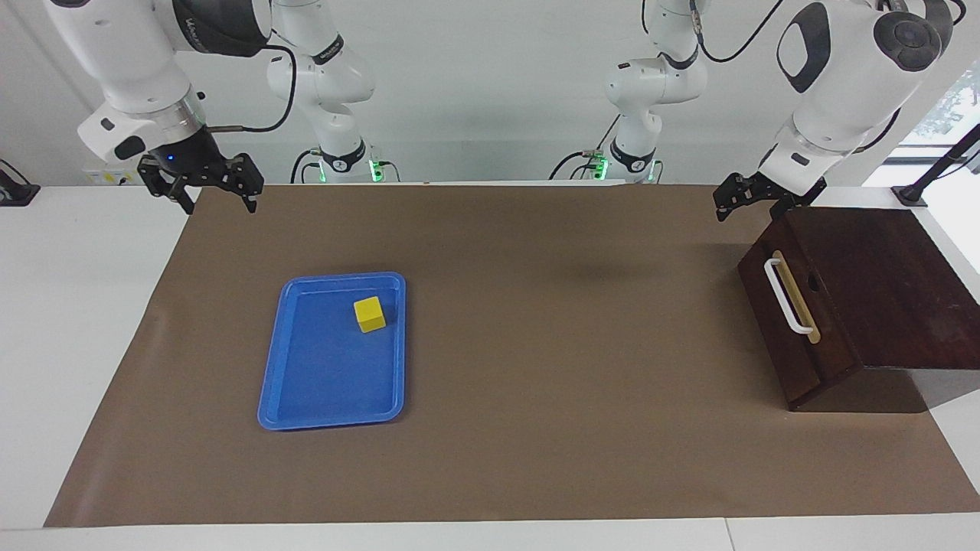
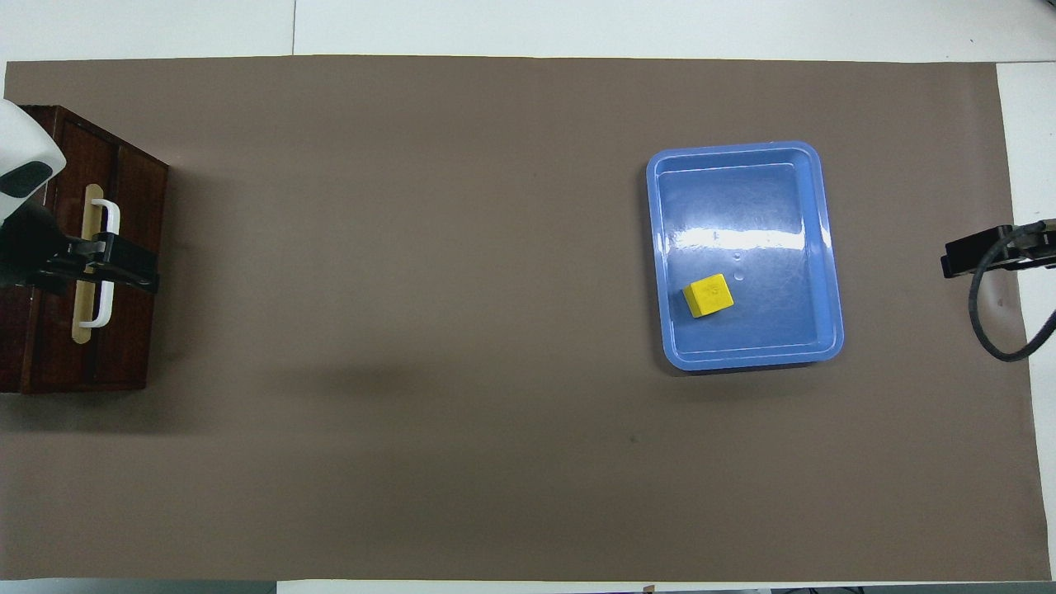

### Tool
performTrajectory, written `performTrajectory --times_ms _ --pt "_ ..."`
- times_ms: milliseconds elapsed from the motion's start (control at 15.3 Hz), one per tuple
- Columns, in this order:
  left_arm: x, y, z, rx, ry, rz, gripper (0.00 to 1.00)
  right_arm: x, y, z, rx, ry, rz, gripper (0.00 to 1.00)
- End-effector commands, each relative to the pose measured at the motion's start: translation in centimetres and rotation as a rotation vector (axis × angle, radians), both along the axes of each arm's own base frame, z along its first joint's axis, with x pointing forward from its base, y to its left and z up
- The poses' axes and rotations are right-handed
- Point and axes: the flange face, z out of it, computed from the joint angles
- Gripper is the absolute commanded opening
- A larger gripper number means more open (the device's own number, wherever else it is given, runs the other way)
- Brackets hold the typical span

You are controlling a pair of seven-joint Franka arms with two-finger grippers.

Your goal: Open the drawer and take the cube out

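The drawer of the dark brown wooden box is shut, its white bar handle facing the middle of the table; it also shows in the overhead view. The yellow cube lies in the blue tray, in the part nearer the robots, and also shows in the overhead view. My left gripper is open and empty, up in the air over the middle of the box's handle side. My right gripper is open and empty, raised over the middle of the mat's edge at the right arm's end.
The blue tray sits on the brown mat toward the right arm's end. The wooden box stands at the left arm's end, partly off the mat. White table borders the mat.
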Motion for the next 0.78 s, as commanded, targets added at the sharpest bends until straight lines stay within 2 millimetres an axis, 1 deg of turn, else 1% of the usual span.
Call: performTrajectory --times_ms 0,65,196,718 --pt "-0.5 -0.1 0.8 -0.011 -0.01 -0.01 1.0 0.8 -0.6 -0.3 0.014 0.033 0.022 1.0" --pt "-0.4 0.0 0.8 -0.011 -0.015 -0.007 1.0 0.7 -1.0 -0.8 0.042 0.038 0.008 1.0" --pt "-0.3 0.0 0.7 -0.012 -0.02 -0.007 1.0 0.6 -1.2 -1.6 0.048 0.054 0.003 1.0" --pt "-0.3 0.0 0.7 -0.012 -0.021 -0.007 1.0 0.6 -1.3 -1.8 0.042 0.061 0.001 1.0"
